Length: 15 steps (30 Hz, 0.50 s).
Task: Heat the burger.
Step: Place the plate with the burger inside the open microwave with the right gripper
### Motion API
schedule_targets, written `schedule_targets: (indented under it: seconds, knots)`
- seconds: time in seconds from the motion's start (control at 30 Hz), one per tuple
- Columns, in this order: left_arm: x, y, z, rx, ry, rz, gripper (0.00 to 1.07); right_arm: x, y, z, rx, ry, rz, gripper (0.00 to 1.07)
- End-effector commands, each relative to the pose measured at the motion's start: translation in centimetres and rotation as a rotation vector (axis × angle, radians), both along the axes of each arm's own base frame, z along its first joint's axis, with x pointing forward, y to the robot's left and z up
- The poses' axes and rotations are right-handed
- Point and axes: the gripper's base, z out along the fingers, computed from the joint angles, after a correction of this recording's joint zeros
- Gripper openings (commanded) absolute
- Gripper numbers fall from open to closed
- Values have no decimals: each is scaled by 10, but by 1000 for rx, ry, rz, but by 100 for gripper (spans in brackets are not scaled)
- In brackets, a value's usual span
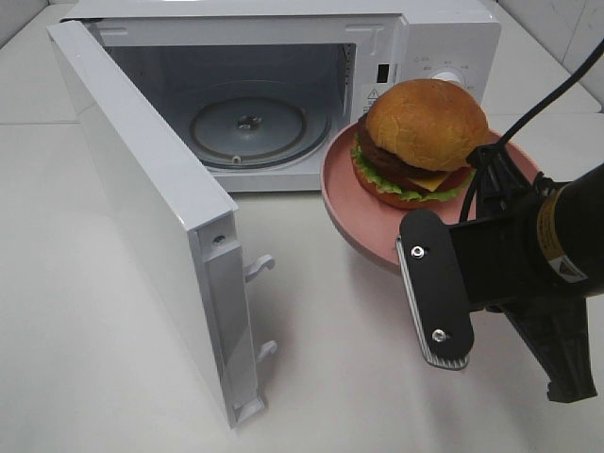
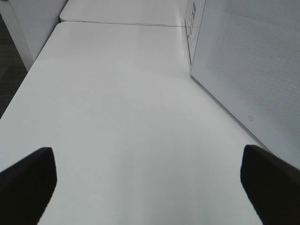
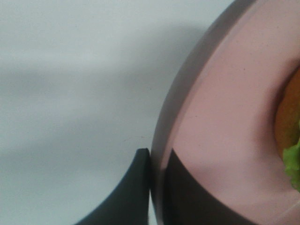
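The burger [image 1: 425, 132], a brown bun with patty, cheese and lettuce, lies on a pink plate [image 1: 354, 212]. The plate hangs above the table in front of the microwave's control panel, just right of the open cavity. My right gripper [image 1: 411, 236] is shut on the plate's near rim. The right wrist view shows the gripper [image 3: 157, 164] pinching that plate [image 3: 225, 117] edge, with a bit of burger [image 3: 290, 126] at the side. My left gripper [image 2: 147, 157] is open over bare table with nothing between its fingers. It is out of the exterior view.
The white microwave [image 1: 444, 38] stands at the back with its door [image 1: 142, 189] swung wide open toward the front left. The glass turntable [image 1: 247, 127] inside is bare. The microwave's open door [image 2: 253, 61] rises beside my left gripper.
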Motion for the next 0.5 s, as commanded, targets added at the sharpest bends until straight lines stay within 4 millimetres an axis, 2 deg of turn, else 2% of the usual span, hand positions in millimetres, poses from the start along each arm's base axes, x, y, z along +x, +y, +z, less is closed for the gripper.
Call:
schedule_targets:
  seconds: [0.03,0.5]
  knots:
    - [-2,-1,0,-10,-21,-4,102,4,5,2,-19,-48,114,0]
    - [-2,-1,0,-10,-21,-4,102,11,24,-17,19,-32,236,0]
